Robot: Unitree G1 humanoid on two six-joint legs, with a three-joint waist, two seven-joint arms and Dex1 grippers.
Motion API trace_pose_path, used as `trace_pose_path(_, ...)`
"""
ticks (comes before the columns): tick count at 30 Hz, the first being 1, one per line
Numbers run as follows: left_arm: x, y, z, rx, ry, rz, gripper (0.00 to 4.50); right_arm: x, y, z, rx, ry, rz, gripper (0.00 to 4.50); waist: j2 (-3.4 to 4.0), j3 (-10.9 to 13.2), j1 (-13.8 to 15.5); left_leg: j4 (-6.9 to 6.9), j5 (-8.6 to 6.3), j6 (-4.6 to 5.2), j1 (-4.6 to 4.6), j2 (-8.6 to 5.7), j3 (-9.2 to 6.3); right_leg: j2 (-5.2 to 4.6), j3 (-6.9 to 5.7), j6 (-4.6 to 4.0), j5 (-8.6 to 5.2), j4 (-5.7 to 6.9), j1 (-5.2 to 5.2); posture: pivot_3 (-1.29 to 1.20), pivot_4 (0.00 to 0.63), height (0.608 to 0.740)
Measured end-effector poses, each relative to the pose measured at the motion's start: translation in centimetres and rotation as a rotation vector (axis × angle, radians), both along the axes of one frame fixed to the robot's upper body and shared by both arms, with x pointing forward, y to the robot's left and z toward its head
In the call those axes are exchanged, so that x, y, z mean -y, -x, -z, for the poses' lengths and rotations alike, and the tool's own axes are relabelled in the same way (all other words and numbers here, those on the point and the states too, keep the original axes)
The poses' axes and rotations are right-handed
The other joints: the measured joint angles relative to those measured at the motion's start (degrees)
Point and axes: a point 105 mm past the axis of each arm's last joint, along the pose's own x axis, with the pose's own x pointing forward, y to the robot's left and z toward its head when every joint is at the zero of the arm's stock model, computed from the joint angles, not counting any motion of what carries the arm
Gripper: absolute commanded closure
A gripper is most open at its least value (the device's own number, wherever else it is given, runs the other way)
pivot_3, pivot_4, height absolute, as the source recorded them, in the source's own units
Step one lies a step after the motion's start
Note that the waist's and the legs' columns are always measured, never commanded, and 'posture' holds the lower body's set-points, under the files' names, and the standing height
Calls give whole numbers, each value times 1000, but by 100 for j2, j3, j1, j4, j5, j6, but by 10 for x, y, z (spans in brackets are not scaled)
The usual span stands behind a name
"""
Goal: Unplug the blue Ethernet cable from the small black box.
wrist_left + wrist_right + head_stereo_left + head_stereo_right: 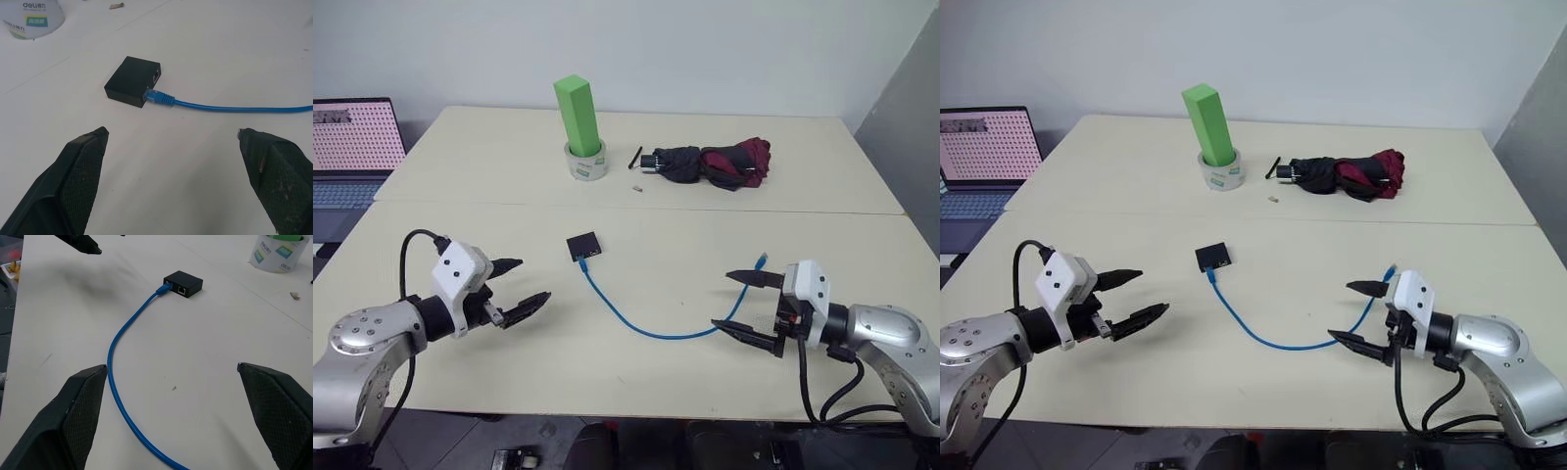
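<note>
The small black box [584, 245] lies flat near the middle of the cream table. The blue Ethernet cable [646, 331] has one plug seated in the box's near edge, curves across the table toward the right, and ends in a free plug [762, 259]. In the left wrist view the plug [157, 97] sits in the small black box [132, 81]. My left gripper [516, 286] hovers open to the left of the box, nothing between its fingers. My right gripper [745, 307] stands open at the right, straddling the cable's far stretch without touching it.
A green block [578, 116] stands in a roll of tape [586, 161] at the back. A folded black-and-maroon umbrella [713, 164] lies to its right. A laptop [350, 137] sits at the far left. A seam [646, 208] crosses the table behind the box.
</note>
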Motion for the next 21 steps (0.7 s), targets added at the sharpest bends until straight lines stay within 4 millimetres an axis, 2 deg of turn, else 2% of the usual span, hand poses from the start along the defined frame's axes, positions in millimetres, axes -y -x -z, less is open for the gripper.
trace_pose_path(14, 3, 4, 2, -7, -17, 40, 0, -4, 0, 5, 12, 27, -15, 6, 0, 0, 0, 0, 0, -1, 0, 0, 0, 0, 1, 0, 0, 0, 0, 0, 150, 740)
trace_pose_path(19, 4, 5, 2, -5, -22, 45, 0, -16, -1, 8, 17, 40, -54, 6, 0, 0, -1, 0, 0, -1, 0, 0, 0, 0, 0, 0, 0, 1, -2, 0, 150, 740)
trace_pose_path(21, 4, 6, 4, -17, -28, 51, 0, -27, -5, 12, 9, 29, -70, 6, -3, -1, -6, 0, 1, -1, 1, 2, 0, 1, 0, 0, 0, 2, -2, 0, 150, 740)
